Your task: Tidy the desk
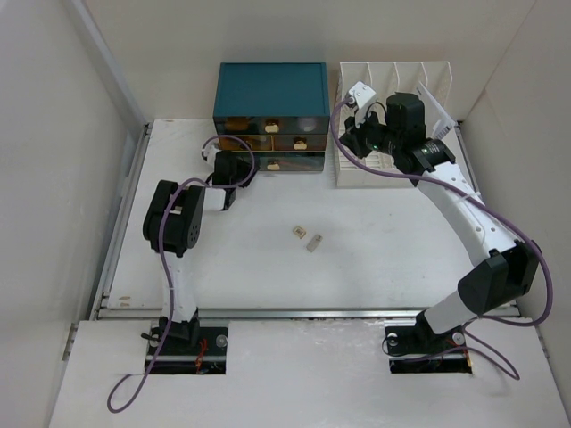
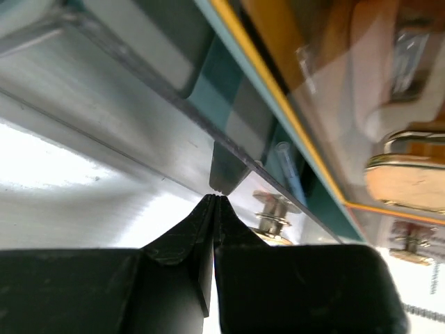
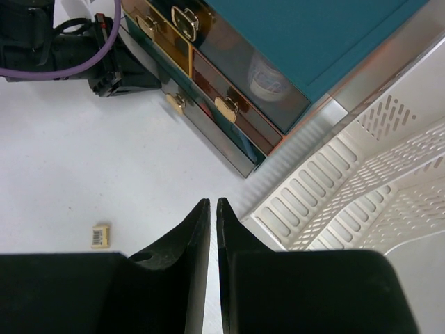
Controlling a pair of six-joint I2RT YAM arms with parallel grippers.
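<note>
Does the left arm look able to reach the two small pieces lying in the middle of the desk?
Probably yes: only bare desk lies between the left gripper, shut at the drawer box, and the two small pieces.

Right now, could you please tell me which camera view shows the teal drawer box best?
The top external view: the teal drawer box shows almost whole, top and front. The right wrist view catches it slanted and cut off; the left wrist view shows only a close, blurred strip of its front.
</note>
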